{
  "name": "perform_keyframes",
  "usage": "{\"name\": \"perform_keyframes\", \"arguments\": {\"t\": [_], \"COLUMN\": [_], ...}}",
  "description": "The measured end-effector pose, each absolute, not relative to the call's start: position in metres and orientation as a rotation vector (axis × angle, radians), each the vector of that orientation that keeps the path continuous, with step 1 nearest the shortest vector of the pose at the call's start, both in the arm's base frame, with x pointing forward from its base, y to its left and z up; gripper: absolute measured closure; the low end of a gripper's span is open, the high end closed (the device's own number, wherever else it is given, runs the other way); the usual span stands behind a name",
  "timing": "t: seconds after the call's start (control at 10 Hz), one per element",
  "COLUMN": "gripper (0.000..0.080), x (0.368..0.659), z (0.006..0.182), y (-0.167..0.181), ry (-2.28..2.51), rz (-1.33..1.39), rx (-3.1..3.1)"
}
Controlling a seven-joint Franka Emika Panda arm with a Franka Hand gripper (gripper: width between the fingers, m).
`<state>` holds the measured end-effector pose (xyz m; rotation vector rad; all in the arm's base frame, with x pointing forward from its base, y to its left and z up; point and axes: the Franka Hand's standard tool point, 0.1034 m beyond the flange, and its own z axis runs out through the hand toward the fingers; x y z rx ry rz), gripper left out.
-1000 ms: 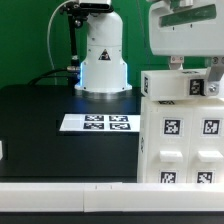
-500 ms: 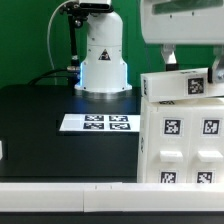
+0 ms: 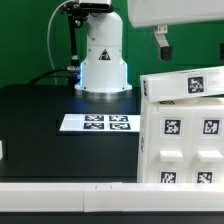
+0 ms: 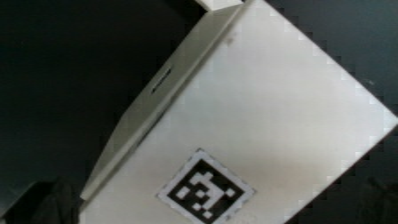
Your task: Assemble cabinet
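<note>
The cabinet's large white box frame (image 3: 180, 150) stands at the exterior view's right, its front carrying several square tags. A smaller white tagged block (image 3: 185, 86) lies tilted on top of it. My gripper (image 3: 190, 48) hangs just above that block and is clear of it. One dark finger (image 3: 160, 42) shows; the other is off the frame's edge. The jaws stand apart and hold nothing. The wrist view looks down on the block's white top (image 4: 249, 110) with its tag (image 4: 208, 188). A dark fingertip (image 4: 39, 205) sits beside the block.
The marker board (image 3: 95, 123) lies on the black table (image 3: 40, 130) in front of the white domed robot base (image 3: 102, 60). A white rail (image 3: 60, 198) runs along the table's near edge. A small white piece (image 3: 2, 150) shows at the exterior view's left edge.
The gripper has risen from around the small block, which stays tilted on top of the frame. The fingers that flanked it are now above it.
</note>
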<state>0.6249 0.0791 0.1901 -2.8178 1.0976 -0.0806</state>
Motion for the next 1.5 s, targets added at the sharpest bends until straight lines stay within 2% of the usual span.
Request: {"name": "perform_keyframes", "arguments": {"t": [0.4,0.7,1.0,1.5], "gripper": [0.0003,0.0003,0.0003,0.0003], "x": [0.629,0.629,0.637,0.638], "z": [0.194,0.193,0.193,0.189], "y": [0.098,0.096,0.096,0.089], "ry": [0.154,-0.143,-0.987,-1.486], "rz": [-0.151,-0.165,-0.132,-0.118], "rx": [-3.031,-3.042,-2.943,-2.79]}}
